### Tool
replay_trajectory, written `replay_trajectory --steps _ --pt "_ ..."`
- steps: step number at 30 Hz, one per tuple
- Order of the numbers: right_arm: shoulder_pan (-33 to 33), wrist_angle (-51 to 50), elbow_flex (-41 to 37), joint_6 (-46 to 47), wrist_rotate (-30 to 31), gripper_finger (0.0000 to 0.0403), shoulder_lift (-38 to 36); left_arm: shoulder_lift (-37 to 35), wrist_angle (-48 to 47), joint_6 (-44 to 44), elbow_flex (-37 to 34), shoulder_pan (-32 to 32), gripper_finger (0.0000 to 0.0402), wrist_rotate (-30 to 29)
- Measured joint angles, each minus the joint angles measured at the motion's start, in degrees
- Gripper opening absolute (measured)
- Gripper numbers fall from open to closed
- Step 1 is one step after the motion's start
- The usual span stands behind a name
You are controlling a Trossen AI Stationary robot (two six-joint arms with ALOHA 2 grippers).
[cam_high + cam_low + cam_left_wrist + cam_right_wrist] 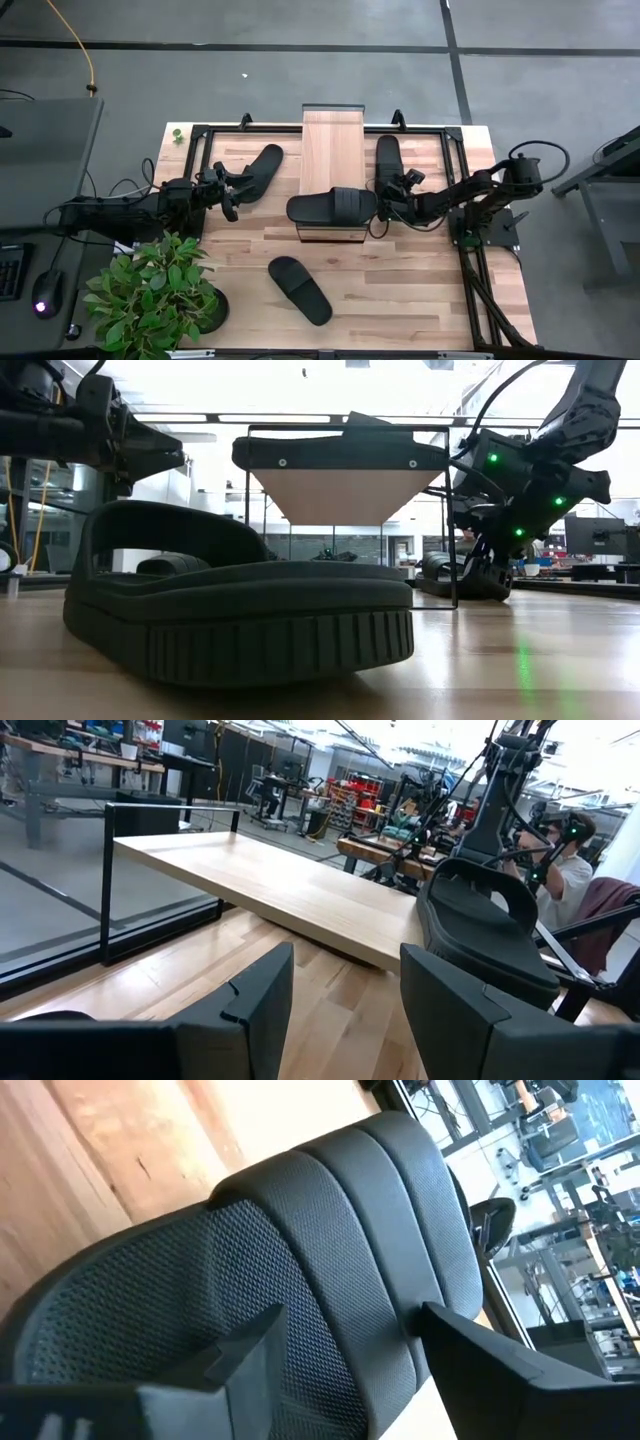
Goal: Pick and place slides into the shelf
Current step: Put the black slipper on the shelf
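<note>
The shelf (pixel 332 145), a narrow wood plank on a dark frame, stands at the table's middle back. One black slide (pixel 330 207) lies across its near end, overhanging both sides (pixel 340 452). My right gripper (pixel 383 207) is open low over the slide on the table right of the shelf. In the right wrist view its fingers (pixel 240 1350) stand apart over the footbed and ribbed strap (pixel 400 1210); I cannot tell whether they touch. My left gripper (pixel 345 1010) is open and level, left of the shelf, nothing between its fingers. Other slides lie on the table: left of the shelf (pixel 262 168), right of it (pixel 388 158), near front (pixel 300 290).
A potted plant (pixel 160 300) stands at the table's near left corner. A dark metal frame (pixel 205 150) borders the table's back and sides. A side desk with a mouse (pixel 45 297) is at the left. A person (pixel 570 850) shows in the room beyond the table.
</note>
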Motion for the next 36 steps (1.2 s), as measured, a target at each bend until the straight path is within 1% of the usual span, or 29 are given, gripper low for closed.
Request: replay_trajectory --steps 3,13,17,21,24,29,36 --pt "0.0 0.0 0.0 0.0 -0.3 0.0184 0.0 0.0 0.0 0.0 0.0 0.0 0.0168 0.0" --pt "-0.1 -0.7 -0.1 0.0 -0.2 0.0049 0.1 0.0 0.0 0.0 0.0 0.0 0.0168 0.0" --pt "-0.4 -2.0 0.0 1.4 -0.3 0.0009 0.1 0.0 0.0 0.0 0.0 0.0 0.0168 0.0" --pt "-1.1 -3.7 0.0 3.6 -0.9 0.0006 -0.7 0.0 0.0 0.0 0.0 0.0 0.0168 0.0" --pt "-1.4 -5.7 -0.1 4.6 -1.4 0.0003 -2.9 0.0 0.0 0.0 0.0 0.0 0.0168 0.0" --pt "-1.5 -11.6 -0.3 7.9 -1.5 0.0002 -9.2 0.0 0.0 0.0 0.0 0.0 0.0168 0.0" --pt "-1.4 -23.8 -0.3 16.1 -1.9 0.0001 -18.1 0.0 0.0 0.0 0.0 0.0 0.0168 0.0"
